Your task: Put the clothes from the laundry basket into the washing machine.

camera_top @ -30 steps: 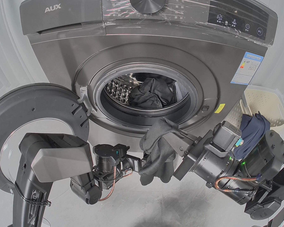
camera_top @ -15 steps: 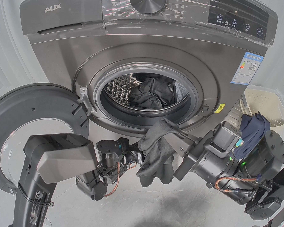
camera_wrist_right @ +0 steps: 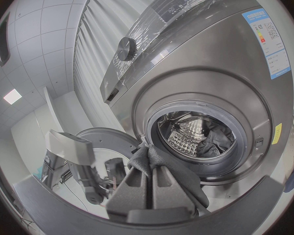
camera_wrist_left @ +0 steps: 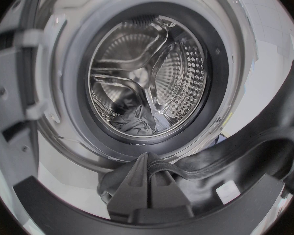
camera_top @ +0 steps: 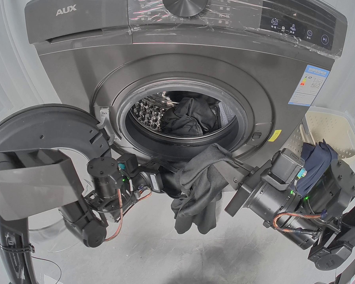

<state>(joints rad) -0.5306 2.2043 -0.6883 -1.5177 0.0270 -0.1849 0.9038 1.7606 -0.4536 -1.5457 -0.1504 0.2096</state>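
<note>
Left gripper (camera_top: 167, 183) has lifted toward the grey front-loading washing machine (camera_top: 86, 71) — it and the right gripper (camera_top: 226, 167) both clamp the dark grey fabric garment (camera_top: 199, 186), which looks nearly ready to load.

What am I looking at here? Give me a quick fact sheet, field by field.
Machine: washing machine, door open
In drum: black garment
Held: dark grey garment, hanging by the opening's lower edge
Left gripper: shut on it
Right gripper: shut on it
Basket: laundry basket beside machine, navy garment at its rim
</note>
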